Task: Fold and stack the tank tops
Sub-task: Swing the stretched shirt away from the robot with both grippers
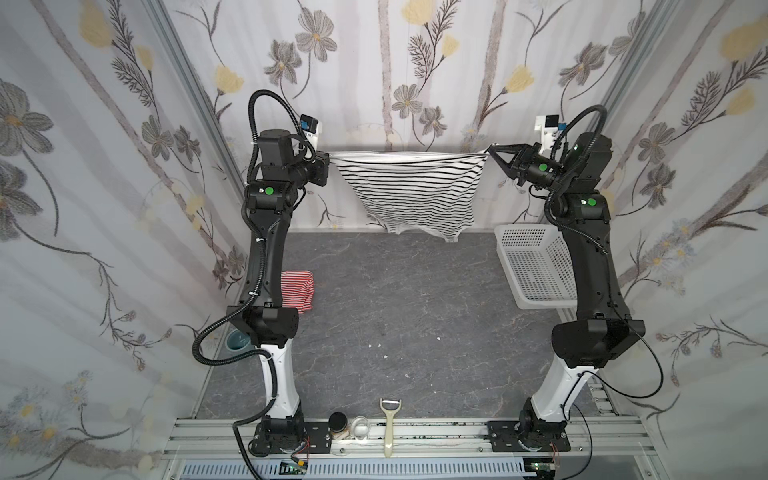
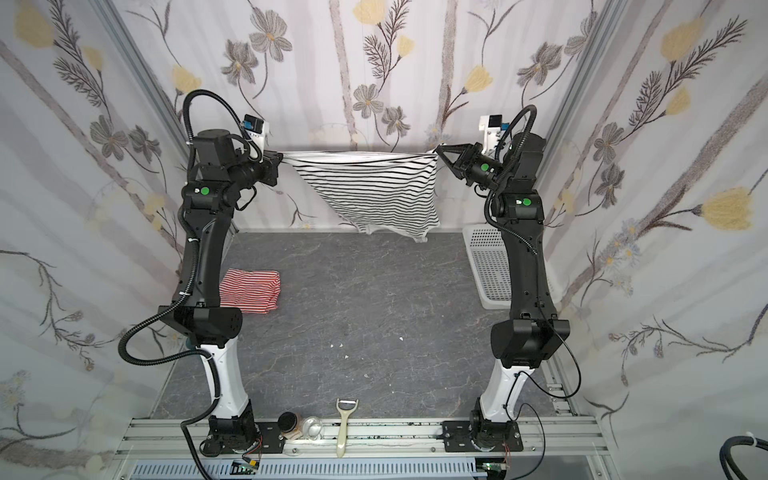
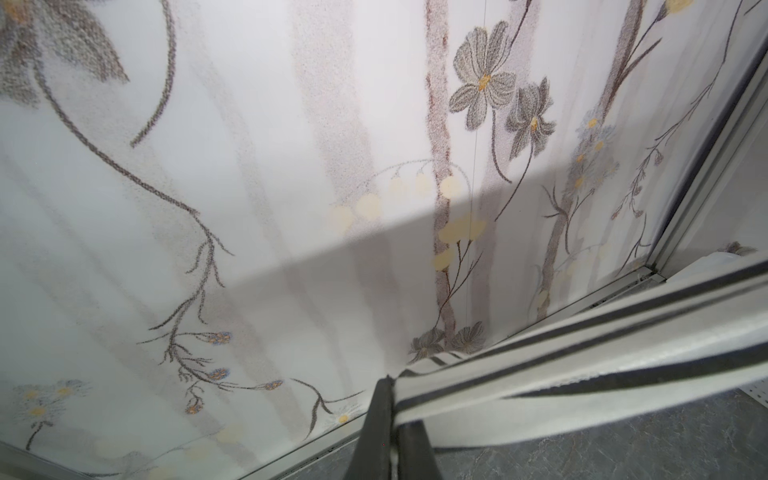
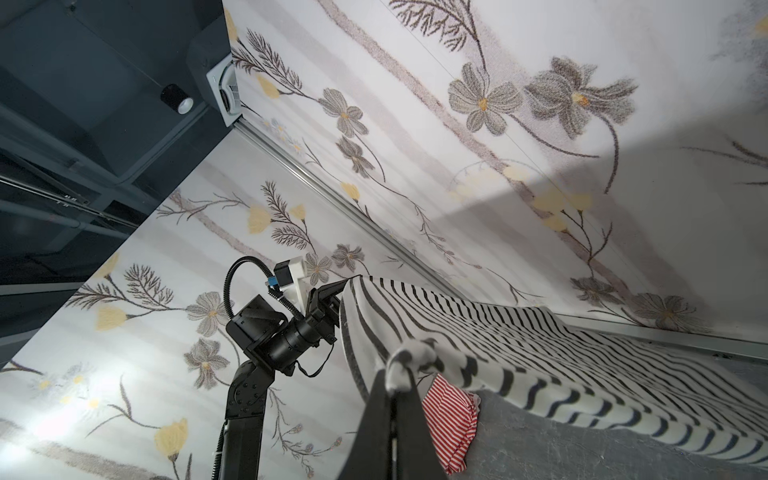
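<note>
Black-striped white jersey hangs like a sheet between the two pincers. The striped tank top (image 1: 409, 191) is pinched at one upper corner by the left pincer (image 3: 388, 384) and at the other by the right pincer (image 4: 399, 376), both clamped tight on cloth. Its top edge runs nearly straight from one to the other, and its body droops below them until the lowest folds seem to reach the grey table (image 1: 415, 332) by the back wall. The step, as I judge it, is laying the garment flat for folding. To do it well, the pincers should travel together, level and with equal pull, drawing toward the arms' bases while sinking, so the trailing end drags out smooth; slackening one side first would skew it. The red-and-white tank top (image 2: 253, 291) lies in a compact fold on the table, low beside the left arm and well apart from the left pincer. The hanging end is crumpled, so straps and hem cannot be told apart. The left pincer's tips are masked by its own wrist in both top views. The left arm covers part of the red-and-white tank top in a top view, and the right arm hides one side of the white basket (image 1: 532, 266) beneath the right pincer.
</note>
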Action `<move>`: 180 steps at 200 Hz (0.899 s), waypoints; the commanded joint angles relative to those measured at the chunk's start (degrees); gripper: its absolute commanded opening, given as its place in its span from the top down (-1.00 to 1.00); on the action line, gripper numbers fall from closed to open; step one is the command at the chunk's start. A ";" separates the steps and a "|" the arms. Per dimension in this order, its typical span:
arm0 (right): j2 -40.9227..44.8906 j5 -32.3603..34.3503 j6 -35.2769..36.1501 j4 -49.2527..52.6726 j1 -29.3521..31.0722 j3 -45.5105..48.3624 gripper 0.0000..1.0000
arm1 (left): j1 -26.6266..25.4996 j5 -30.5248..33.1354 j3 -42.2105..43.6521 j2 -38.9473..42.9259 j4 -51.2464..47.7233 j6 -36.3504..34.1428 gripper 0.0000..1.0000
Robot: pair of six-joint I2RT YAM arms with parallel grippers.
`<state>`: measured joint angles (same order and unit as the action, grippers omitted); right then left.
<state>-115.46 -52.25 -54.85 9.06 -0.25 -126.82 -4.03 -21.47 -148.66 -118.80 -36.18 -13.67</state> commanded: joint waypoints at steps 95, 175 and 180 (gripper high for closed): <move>24.62 0.65 5.49 -22.78 4.88 74.85 1.00 | 1.74 -6.25 71.46 30.33 2.08 -12.17 1.00; 39.25 6.85 5.57 -22.62 8.68 102.93 1.00 | 1.66 -4.22 98.15 37.76 1.78 -19.32 1.00; 40.70 7.42 5.42 -22.04 8.77 104.00 1.00 | 1.66 -3.94 98.83 37.86 1.74 -19.81 1.00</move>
<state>-79.31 -48.03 -49.87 -12.60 7.99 -26.81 -2.42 -26.59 -52.69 -81.82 -34.94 -29.17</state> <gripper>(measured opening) 0.049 0.050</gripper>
